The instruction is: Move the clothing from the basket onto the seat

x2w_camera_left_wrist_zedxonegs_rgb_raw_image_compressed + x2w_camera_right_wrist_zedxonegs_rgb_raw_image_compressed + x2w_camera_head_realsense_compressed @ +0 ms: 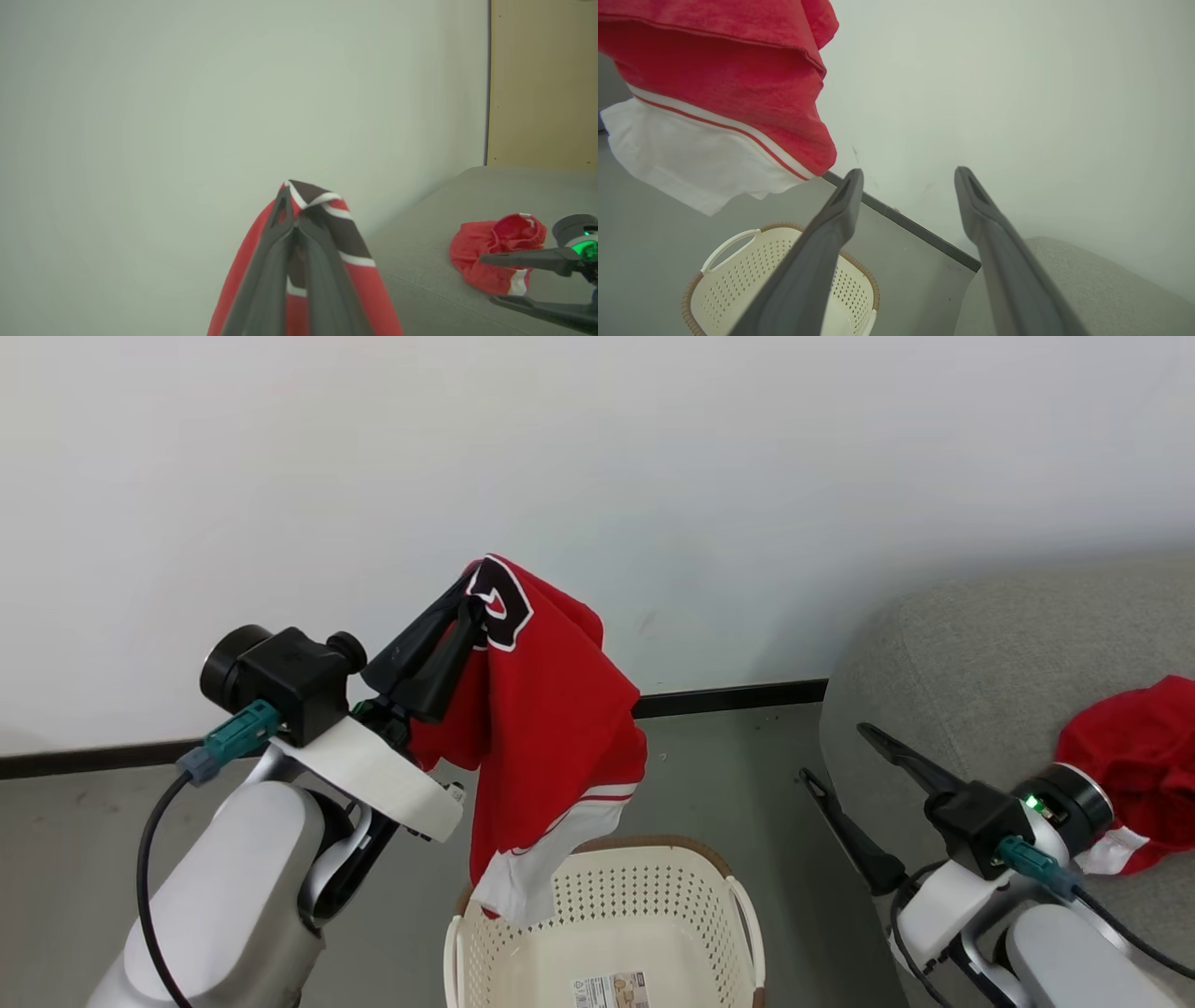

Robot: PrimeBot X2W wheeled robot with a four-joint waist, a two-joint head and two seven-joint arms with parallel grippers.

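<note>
Clothing hangs from the left tool. Its two fingers are pressed together, pinching a fold of the red jersey close to the black numeral. The garment is held high above the basket, and its white hem dangles over the basket's rim, apparently clear of it.

To the right of the basket, the right tool has its fingers spread wide with nothing between them. Farther right of the basket is the grey seat, where a second garment lies crumpled just beyond that tool's wrist.

Down in the basket I can see only the paper label on the floor and no cloth, though its near end is cut off from view.

By my reckoning one piece is delivered and the other is out of the basket but not yet across. What's left is to carry it rightward from the basket and let it go on the seat.
</note>
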